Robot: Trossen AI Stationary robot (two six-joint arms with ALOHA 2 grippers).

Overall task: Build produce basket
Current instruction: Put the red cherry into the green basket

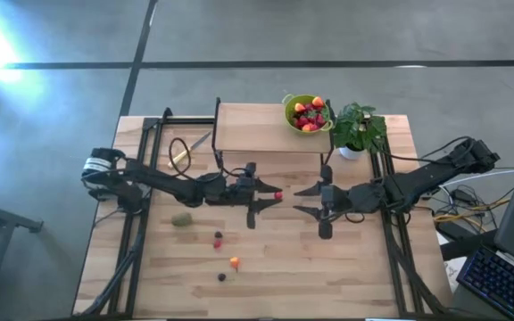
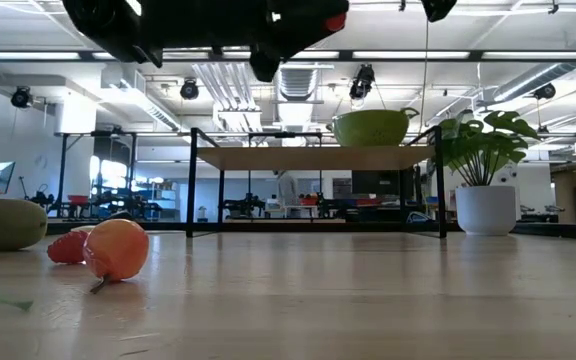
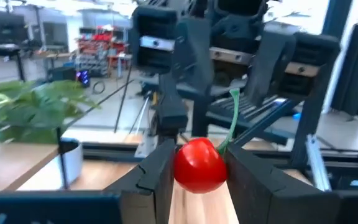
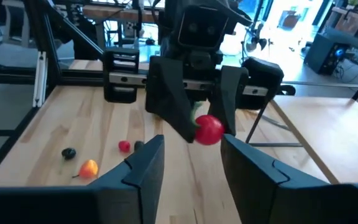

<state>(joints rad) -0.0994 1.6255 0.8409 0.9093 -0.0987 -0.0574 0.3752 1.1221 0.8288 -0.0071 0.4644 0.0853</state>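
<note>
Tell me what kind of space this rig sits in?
Likely a robotics lab or workshop: exposed ceiling ducts and strip lights, equipment benches behind the wooden table, and a keyboard beside it.

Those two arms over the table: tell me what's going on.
The left end effector holds a red cherry-like fruit by its sides above the table's middle. The right end effector faces it, open and empty, apart from the fruit; this looks like a handover, though that is a guess. The green basket on the raised shelf already holds several red and orange fruits. A kiwi-like fruit and a few small berries lie on the table.
</note>
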